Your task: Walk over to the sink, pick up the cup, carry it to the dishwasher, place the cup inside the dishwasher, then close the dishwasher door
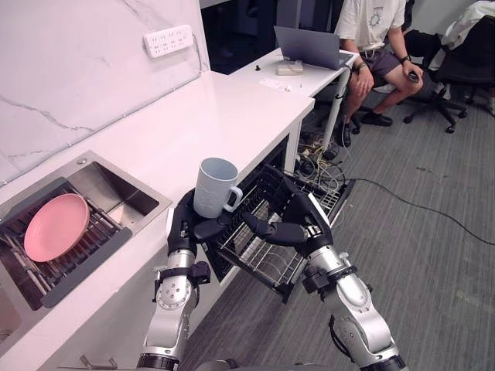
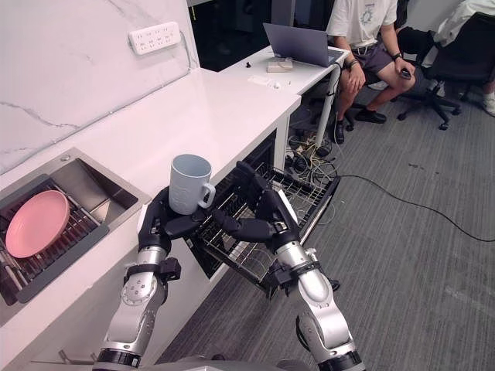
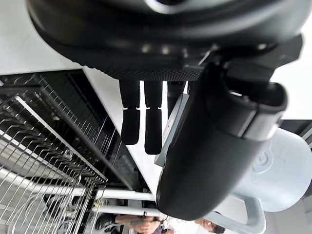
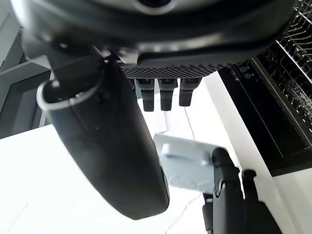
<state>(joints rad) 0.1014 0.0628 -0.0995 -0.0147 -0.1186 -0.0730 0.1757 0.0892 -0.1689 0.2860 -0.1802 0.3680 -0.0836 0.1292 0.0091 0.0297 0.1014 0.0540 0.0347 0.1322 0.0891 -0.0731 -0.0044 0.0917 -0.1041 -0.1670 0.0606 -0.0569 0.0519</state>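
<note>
A pale grey-blue cup (image 1: pixel 214 185) is held upright just off the front edge of the white counter (image 1: pixel 193 127), handle toward the dishwasher. My left hand (image 1: pixel 184 226) holds it from below and behind, thumb under its base; the cup (image 3: pixel 273 175) shows past that thumb in the left wrist view. My right hand (image 1: pixel 298 220) hovers open over the pulled-out wire rack (image 1: pixel 267 259) of the open dishwasher, its fingers (image 1: pixel 263 228) stretched toward the cup's base. The cup (image 4: pixel 187 165) also shows beyond those fingers in the right wrist view.
A sink (image 1: pixel 116 193) at the left holds a dark rack with a pink plate (image 1: pixel 56 226). The lowered dishwasher door (image 1: pixel 340 197) juts into the floor space. A person (image 1: pixel 371 46) sits at a desk with a laptop (image 1: pixel 309 46) at the back right. Cables lie on the floor.
</note>
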